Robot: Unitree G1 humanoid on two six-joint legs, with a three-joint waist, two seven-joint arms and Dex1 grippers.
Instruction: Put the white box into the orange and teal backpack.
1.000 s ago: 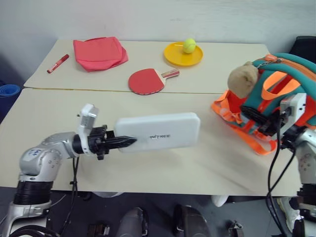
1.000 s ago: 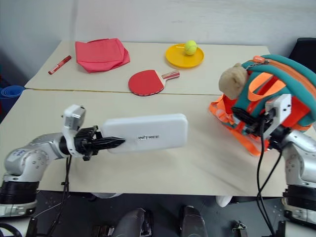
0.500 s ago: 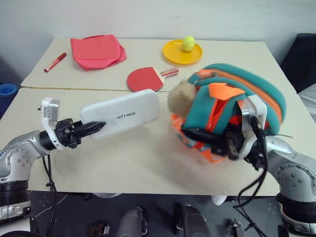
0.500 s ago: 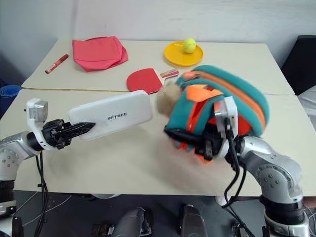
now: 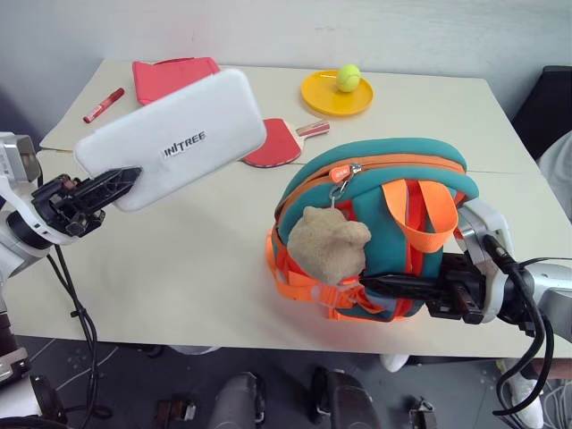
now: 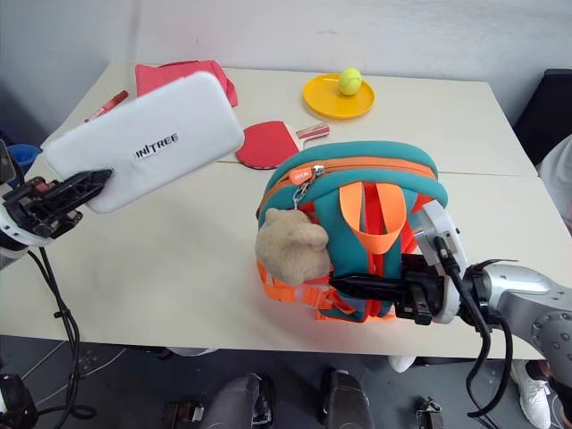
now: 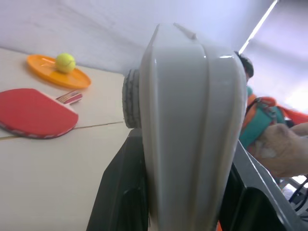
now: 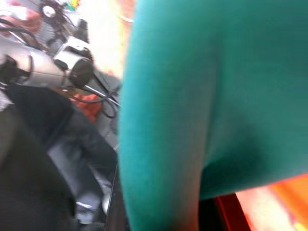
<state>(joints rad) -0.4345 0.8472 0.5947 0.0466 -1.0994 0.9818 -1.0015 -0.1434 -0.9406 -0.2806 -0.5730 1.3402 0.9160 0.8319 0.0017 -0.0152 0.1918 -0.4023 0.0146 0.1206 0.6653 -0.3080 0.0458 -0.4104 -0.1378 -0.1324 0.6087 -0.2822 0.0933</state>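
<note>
The left gripper [image 5: 114, 181] clamps the white box [image 5: 174, 136] raised at left, while the right gripper [image 5: 380, 284], fingers together, pinches the orange and teal backpack [image 5: 380, 201] upright at near right.

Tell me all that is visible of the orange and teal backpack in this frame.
The orange and teal backpack is small, soft teal fabric with orange straps, an orange top loop and orange zipper trim. Its arched zipper looks closed, the pull hanging at the left end. A beige plush toy hangs on its front. It stands upright near the table's front edge, the right claw shut on its lower part.
</note>
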